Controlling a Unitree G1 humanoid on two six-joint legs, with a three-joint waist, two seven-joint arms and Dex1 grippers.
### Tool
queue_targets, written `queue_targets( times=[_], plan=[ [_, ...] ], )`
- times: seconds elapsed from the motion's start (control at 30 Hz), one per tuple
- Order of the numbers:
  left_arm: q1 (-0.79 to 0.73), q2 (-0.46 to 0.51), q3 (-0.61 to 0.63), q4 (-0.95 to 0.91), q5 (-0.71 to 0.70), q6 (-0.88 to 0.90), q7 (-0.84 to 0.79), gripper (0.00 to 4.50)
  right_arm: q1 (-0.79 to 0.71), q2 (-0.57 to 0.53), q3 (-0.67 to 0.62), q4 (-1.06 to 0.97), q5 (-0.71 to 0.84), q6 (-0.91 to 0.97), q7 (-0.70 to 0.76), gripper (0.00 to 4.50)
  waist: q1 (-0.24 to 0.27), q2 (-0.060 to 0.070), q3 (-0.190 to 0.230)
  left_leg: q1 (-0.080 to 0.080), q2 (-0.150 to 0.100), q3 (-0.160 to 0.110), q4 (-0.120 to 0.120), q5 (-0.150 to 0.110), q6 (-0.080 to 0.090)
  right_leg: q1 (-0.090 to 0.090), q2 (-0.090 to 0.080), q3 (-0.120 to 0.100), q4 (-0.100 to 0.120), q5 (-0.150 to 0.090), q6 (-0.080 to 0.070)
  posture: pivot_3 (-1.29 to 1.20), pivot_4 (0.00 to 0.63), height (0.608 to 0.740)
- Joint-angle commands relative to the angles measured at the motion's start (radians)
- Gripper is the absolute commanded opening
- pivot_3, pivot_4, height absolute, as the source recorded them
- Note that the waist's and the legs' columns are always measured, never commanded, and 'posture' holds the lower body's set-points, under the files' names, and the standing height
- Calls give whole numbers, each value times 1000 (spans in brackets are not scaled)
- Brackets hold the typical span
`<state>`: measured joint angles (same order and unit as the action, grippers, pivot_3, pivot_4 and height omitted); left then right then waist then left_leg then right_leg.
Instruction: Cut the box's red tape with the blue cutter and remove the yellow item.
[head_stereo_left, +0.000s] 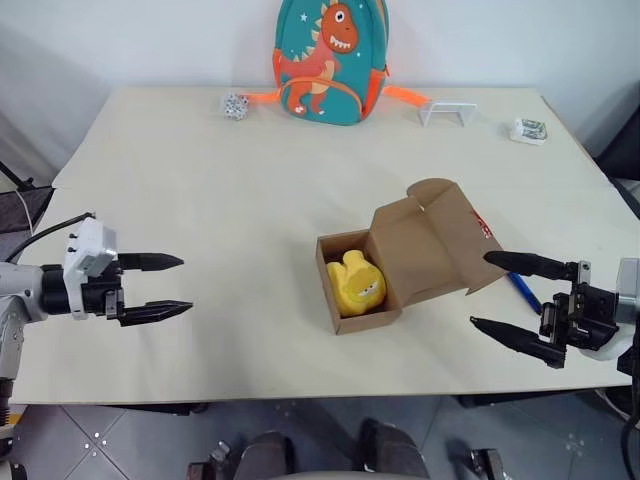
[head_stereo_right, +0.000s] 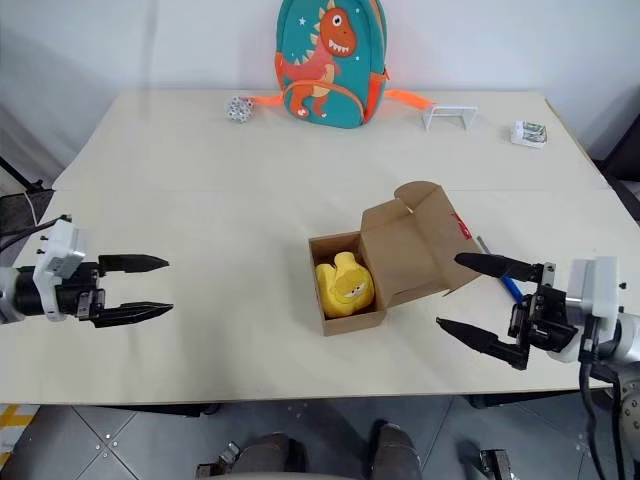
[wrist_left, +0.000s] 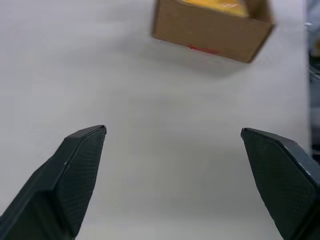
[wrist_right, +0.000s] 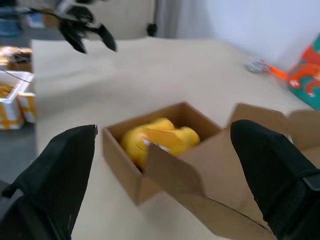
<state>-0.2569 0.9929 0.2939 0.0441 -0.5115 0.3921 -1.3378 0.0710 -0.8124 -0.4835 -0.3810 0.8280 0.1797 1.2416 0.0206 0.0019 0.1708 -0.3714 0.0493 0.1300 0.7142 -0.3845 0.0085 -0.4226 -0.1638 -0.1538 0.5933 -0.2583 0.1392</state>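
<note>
Left gripper (head_stereo_left: 170, 287) hangs over the table (head_stereo_left: 200, 180) near its front-left edge, fingers spread wide, nothing between them, pointing across toward the box (head_stereo_left: 400, 265). Right gripper (head_stereo_left: 505, 293) sits over the front-right part of the table, fingers also wide apart and empty, pointing back toward the box from the other side.

The box lies between the two grippers, closer to the right one and well apart from the left. Lid flap is swung open and leans toward the right gripper; the upper right finger tip is just beside the flap's edge, can't tell if touching. The yellow item (head_stereo_left: 358, 283) sits inside the open box, on the side nearer the left gripper, orange-marked face showing. The red tape (head_stereo_left: 482, 224) shows as small red marks on the outer face of the opened flap, just beyond the right gripper's upper finger. The blue cutter (head_stereo_left: 523, 292) lies flat on the table just behind the right gripper's fingers, partly hidden by them.

Far from both grippers, along the table's back edge: dinosaur backpack (head_stereo_left: 330, 60), small patterned ball (head_stereo_left: 234, 106), white stand (head_stereo_left: 446, 111), small white packet (head_stereo_left: 528, 130).
</note>
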Motion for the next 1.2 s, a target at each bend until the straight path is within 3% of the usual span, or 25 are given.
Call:
queue_targets(
  times=[0.03,0.2,0.4,0.5,0.9,1.1,1.2],
  plan=[
    [-73,-9,-75,-129,-7,67,57,4483,-23,-48,-66,-65,76,61,-32,4500,2,0,0,1,0,0,0,0,0,1,0,0,0,0,0,0,150,740],
    [-427,-124,-353,-229,41,389,226,4483,-54,-88,-91,-107,123,116,-60,4500,19,-1,1,3,-1,-5,3,0,0,8,0,-2,-2,0,0,0,150,740],
    [-736,-320,-624,-156,163,451,261,4483,-85,-88,-70,-139,125,151,-88,4500,14,-2,1,3,-1,-5,2,0,0,8,1,-3,-3,0,0,0,150,740],
    [-811,-374,-733,-112,237,463,264,4483,-80,-84,-75,-152,123,161,-95,4500,8,-2,1,2,-1,-5,1,0,0,8,1,-2,-5,0,0,0,150,740],
    [-896,-565,-895,50,394,405,281,4483,75,-54,-193,-249,142,187,-150,4500,25,-3,1,2,-1,-6,3,0,1,9,1,-2,-5,0,0,0,150,740],
    [-878,-586,-936,114,464,356,270,4483,89,-35,-206,-284,159,189,-201,4500,28,-3,2,2,-1,-6,4,0,1,9,1,-2,-4,0,0,0,150,740],
    [-868,-597,-953,134,485,336,253,3597,101,-29,-204,-296,160,186,-214,4500,32,-3,2,1,-1,-6,4,0,1,9,1,-2,-4,0,0,0,150,740]
  ],
)
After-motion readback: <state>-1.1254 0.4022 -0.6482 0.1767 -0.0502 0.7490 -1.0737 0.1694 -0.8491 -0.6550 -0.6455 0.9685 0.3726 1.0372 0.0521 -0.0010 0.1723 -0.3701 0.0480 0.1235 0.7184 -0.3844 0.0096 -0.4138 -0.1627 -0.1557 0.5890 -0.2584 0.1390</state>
